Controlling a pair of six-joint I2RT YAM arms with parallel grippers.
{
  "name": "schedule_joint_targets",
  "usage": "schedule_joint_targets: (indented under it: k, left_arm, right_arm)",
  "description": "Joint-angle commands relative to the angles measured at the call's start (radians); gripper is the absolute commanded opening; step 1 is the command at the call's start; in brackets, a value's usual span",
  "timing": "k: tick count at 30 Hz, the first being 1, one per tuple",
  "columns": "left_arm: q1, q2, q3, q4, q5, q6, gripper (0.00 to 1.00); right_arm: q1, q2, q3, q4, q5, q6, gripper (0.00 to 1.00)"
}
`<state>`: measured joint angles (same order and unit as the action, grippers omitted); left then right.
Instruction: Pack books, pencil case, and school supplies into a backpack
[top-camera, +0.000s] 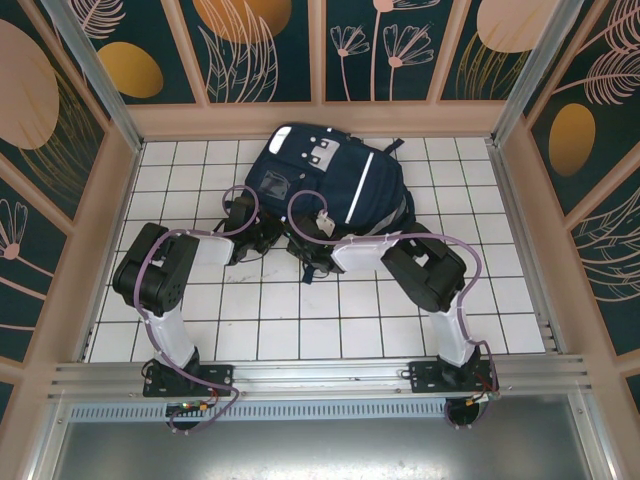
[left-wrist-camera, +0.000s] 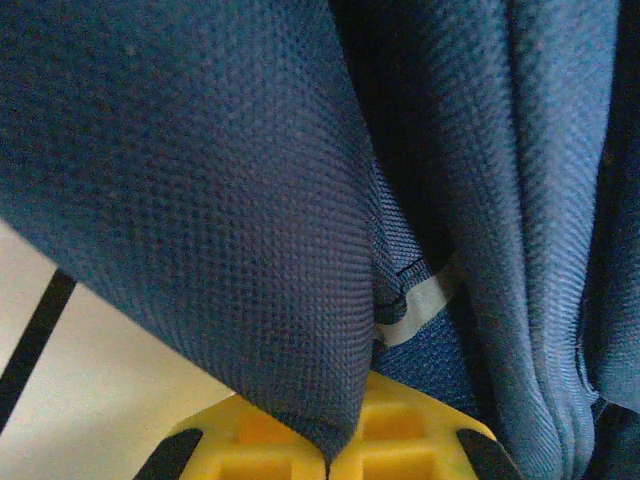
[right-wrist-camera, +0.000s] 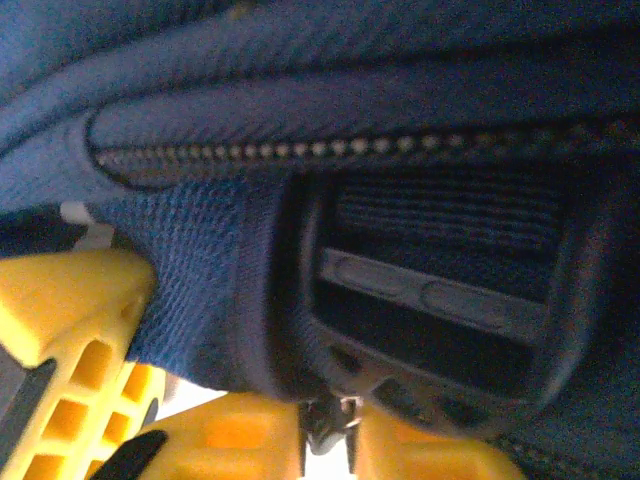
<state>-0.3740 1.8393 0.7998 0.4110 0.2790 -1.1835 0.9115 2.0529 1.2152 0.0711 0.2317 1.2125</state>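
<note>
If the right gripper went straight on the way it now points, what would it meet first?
The dark strap buckle of the backpack, below the zipper, ahead of the right gripper; it looks close, though depth is unclear.

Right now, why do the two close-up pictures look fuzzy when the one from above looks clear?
Top external: sharp and evenly lit, the backpack crisp, its white stripe bright. Left wrist: very close, so the weave is sharp but the yellow left tool blurs. Right wrist: all soft; the zipper and buckle look hazy and dim.
</note>
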Motion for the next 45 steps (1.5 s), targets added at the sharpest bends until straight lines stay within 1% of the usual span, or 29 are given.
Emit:
schedule_joint_targets:
  k: [1,3,4,7,12,19,26,31,35,37,39,41,43,44,45]
  left_arm:
    - [-0.008,-0.020,0.022,0.016,0.012,-0.010,0.00]
    - [-0.008,-0.022,0.023,0.014,0.012,-0.013,0.00]
    - [-0.008,-0.023,0.024,0.012,0.010,-0.013,0.00]
    - [-0.002,-0.027,0.030,-0.008,0.003,-0.010,0.00]
    - [0.031,-0.056,0.024,-0.040,-0.005,-0.015,0.00]
    - [0.108,-0.133,0.011,-0.131,-0.042,-0.009,0.00]
    - [0.198,-0.206,-0.013,-0.240,-0.087,0.022,0.00]
    - [0.303,-0.230,-0.015,-0.340,-0.148,0.047,0.00]
    - [0.406,-0.209,0.009,-0.363,-0.131,0.072,0.00]
    - [0.441,-0.185,0.042,-0.368,-0.109,0.101,0.00]
    - [0.459,-0.160,0.091,-0.402,-0.103,0.129,0.00]
    - [0.465,-0.147,0.133,-0.415,-0.079,0.158,0.00]
    - [0.463,-0.174,0.143,-0.415,-0.052,0.162,0.00]
    - [0.462,-0.196,0.137,-0.417,-0.051,0.159,0.07]
    - [0.462,-0.225,0.127,-0.423,-0.051,0.160,0.22]
  right_arm:
    - [0.000,0.035,0.025,-0.064,0.090,0.036,0.11]
    - [0.000,0.024,0.012,-0.073,0.108,0.044,0.02]
    - [0.000,0.018,0.004,-0.075,0.113,0.045,0.00]
    - [0.006,0.000,0.006,-0.108,0.127,0.040,0.00]
    - [0.013,-0.046,0.018,-0.226,0.144,0.010,0.00]
    - [0.018,-0.147,0.013,-0.403,0.147,-0.060,0.00]
    - [0.010,-0.237,-0.063,-0.531,0.159,-0.100,0.00]
    - [-0.012,-0.314,-0.170,-0.559,0.169,-0.102,0.00]
    - [-0.031,-0.373,-0.235,-0.574,0.177,-0.109,0.00]
    - [-0.041,-0.394,-0.256,-0.568,0.178,-0.132,0.00]
    - [-0.046,-0.403,-0.262,-0.560,0.181,-0.164,0.00]
    - [-0.041,-0.411,-0.258,-0.501,0.154,-0.245,0.00]
    - [-0.021,-0.414,-0.249,-0.431,0.119,-0.317,0.00]
    - [-0.014,-0.411,-0.243,-0.407,0.102,-0.341,0.00]
    - [-0.005,-0.404,-0.231,-0.387,0.087,-0.364,0.00]
